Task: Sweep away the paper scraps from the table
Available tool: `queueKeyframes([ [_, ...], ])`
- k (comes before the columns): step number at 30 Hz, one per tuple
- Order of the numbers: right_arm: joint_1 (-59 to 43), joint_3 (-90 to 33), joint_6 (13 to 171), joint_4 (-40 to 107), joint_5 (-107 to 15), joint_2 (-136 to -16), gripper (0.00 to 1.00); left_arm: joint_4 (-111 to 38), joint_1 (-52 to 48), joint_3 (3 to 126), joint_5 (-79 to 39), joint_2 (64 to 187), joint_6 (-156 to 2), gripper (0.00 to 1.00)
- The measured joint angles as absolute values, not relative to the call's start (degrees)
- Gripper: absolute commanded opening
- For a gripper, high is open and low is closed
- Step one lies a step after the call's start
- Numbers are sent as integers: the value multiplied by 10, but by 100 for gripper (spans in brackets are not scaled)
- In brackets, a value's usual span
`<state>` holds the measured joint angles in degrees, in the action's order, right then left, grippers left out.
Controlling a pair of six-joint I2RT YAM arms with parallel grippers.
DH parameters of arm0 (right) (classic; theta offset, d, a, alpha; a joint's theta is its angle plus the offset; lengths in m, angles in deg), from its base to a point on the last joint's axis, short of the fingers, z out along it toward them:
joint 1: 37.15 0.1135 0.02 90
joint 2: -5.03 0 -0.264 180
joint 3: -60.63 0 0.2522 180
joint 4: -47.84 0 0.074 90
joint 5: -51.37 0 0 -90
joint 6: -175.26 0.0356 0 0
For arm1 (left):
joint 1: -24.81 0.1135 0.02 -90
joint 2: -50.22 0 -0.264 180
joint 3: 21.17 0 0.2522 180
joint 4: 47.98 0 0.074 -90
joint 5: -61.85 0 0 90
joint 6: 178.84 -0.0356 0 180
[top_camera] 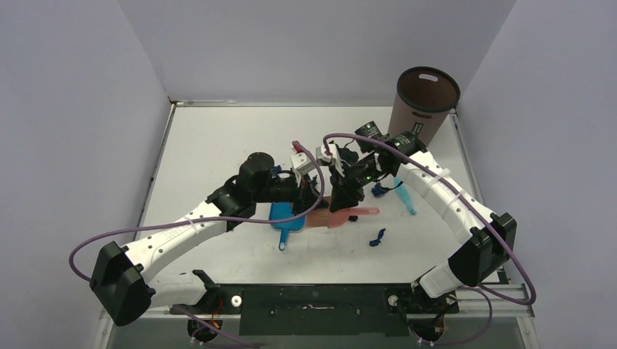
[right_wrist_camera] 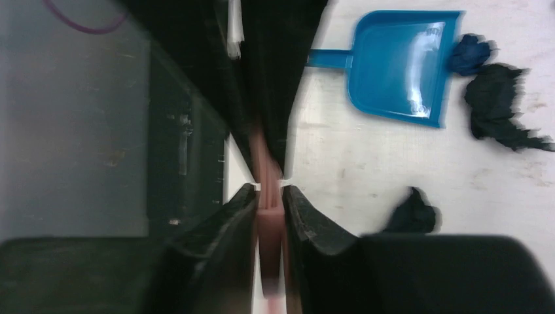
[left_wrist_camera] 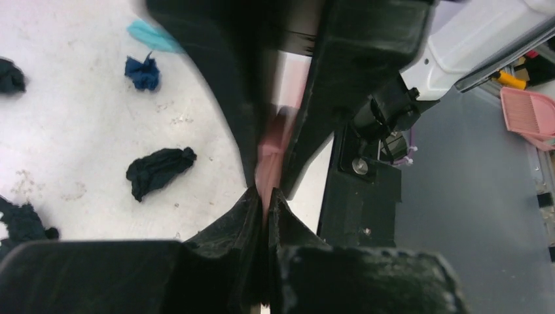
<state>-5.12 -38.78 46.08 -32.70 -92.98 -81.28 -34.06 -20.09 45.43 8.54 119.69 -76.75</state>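
Left jaws and right jaws both pinch the pink brush [top_camera: 361, 211] over the white surface [top_camera: 218, 145]. Paper scraps [left_wrist_camera: 159, 170] lie beside them, with lilac walls [top_camera: 291, 43] beyond.

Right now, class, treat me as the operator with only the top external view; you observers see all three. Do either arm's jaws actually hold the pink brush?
Observer: In the left wrist view, the left gripper has its jaws shut on a pink strip, apparently the pink brush.
Operator: And the right?
Observer: In the right wrist view, the right gripper is shut on it too, tip to tip with the left.
Operator: Any scraps my view misses?
Observer: A dark blue scrap and a black scrap lie just outside the blue dustpan's open edge.
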Motion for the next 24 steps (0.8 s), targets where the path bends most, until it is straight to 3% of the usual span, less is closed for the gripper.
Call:
queueKeyframes([
  [2,-46,-383,476,-332,-945,-814,5,-343,-197,454,74,1199,-759,21],
  [3,-49,-383,481,-330,-946,-815,5,-344,-197,454,71,1200,-756,44],
  [4,-56,-383,486,-330,-954,-817,5,-348,-197,454,62,1201,-753,59],
  [7,-100,-383,498,-322,-984,-824,5,-366,-198,453,18,1196,-722,76],
  [12,-249,-344,616,-230,-1098,-825,5,-512,-197,359,-84,1144,-622,82],
  [17,-326,-290,727,-150,-1167,-827,5,-710,-217,250,-191,1158,-492,79],
  [24,-352,-348,554,-344,-1238,-878,5,-892,-310,223,-295,1300,-403,71],
])
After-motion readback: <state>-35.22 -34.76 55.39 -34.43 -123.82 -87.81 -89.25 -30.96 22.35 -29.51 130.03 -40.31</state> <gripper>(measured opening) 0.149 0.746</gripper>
